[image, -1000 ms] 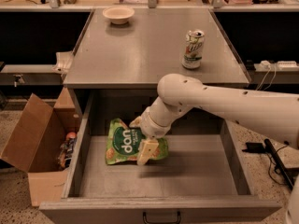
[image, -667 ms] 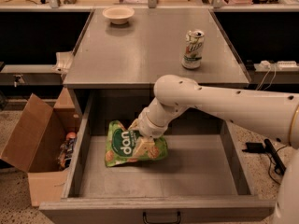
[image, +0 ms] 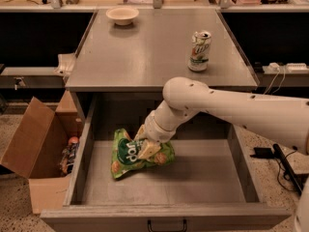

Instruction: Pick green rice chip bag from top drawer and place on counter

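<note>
The green rice chip bag lies crumpled on the floor of the open top drawer, left of its middle. My gripper reaches down into the drawer from the right, and its pale fingers are pressed onto the bag's right half. The bag is bunched up around them, so the fingers look closed on it. The bag's left end still rests on the drawer bottom. The grey counter sits just above and behind the drawer.
A green-and-white soda can stands on the counter's right side and a pale bowl at its back left. An open cardboard box with items stands on the floor left of the drawer. Cables lie at the right.
The gripper has settled lower onto the bag and the bag has crumpled and bunched up around the fingers. The arm has barely shifted otherwise.
</note>
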Motion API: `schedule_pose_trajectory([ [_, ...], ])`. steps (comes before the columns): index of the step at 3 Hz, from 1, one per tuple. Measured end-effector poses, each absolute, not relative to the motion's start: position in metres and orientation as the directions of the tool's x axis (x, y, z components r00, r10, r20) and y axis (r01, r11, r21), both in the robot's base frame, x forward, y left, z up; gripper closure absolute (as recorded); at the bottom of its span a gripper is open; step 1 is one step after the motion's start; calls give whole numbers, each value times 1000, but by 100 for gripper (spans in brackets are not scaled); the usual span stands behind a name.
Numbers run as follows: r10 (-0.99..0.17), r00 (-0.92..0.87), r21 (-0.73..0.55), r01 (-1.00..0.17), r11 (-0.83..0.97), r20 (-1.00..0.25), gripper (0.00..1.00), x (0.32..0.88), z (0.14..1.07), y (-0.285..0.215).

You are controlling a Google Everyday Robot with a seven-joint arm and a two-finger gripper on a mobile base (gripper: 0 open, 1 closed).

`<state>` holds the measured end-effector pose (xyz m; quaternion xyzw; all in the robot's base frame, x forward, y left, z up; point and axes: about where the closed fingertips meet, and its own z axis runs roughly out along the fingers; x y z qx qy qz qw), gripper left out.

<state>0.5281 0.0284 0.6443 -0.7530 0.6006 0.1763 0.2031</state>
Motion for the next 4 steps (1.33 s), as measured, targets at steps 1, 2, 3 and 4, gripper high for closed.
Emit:
schedule_pose_trajectory([
  [1,-820,217,-131,-976,-174,-530,100,526,656,19],
  [2,-806,220,-182,-973,-141,-550,100,522,673,1],
  [3,-784,258,-291,-951,-103,-565,100,515,719,-37],
  [4,-784,286,-361,-929,-85,-551,100,516,754,-60],
])
